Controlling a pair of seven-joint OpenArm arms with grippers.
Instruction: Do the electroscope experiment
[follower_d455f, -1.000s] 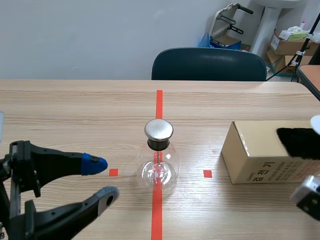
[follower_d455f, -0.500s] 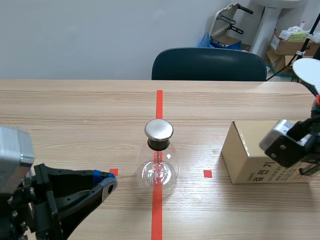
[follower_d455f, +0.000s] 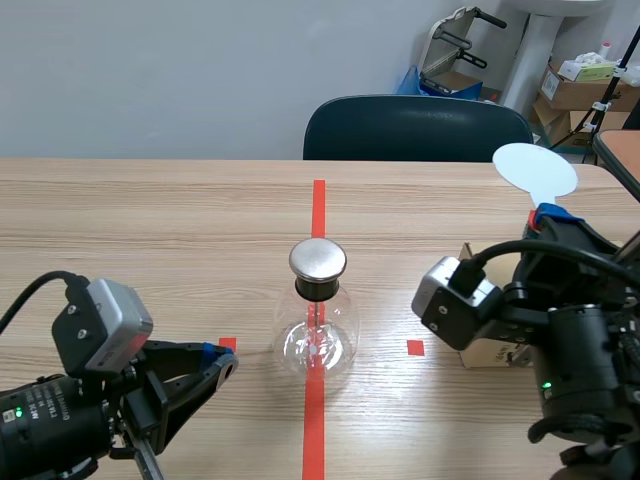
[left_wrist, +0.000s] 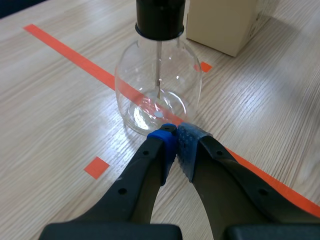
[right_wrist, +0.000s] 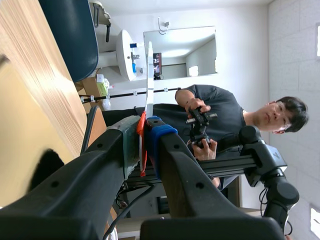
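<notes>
Left of the electroscope (follower_d455f: 318, 325), the left gripper (follower_d455f: 218, 364) lay low over the table (follower_d455f: 150, 230), its fingers closed together on nothing. In the left wrist view its blue and grey pads (left_wrist: 164, 145) met just short of the electroscope's base; whether they touched the glass could not be told. The electroscope, a clear round flask with a black neck and a metal cap (follower_d455f: 318, 258), stood upright on the red tape line at the table's middle, a thin rod hanging inside it. Behind it, past the table's far edge, stood a dark chair (follower_d455f: 418, 128). Right of the electroscope sat a cardboard box (follower_d455f: 478, 356), mostly hidden by the right arm. The right gripper (follower_d455f: 545, 215), raised above that box, was clamped on the red handle of a white disc (follower_d455f: 535, 168). The disc stood upright, higher than the cap and well apart from the electroscope. The right wrist view showed the disc edge-on beyond the fingers, with a person (right_wrist: 220, 117) far behind.
</notes>
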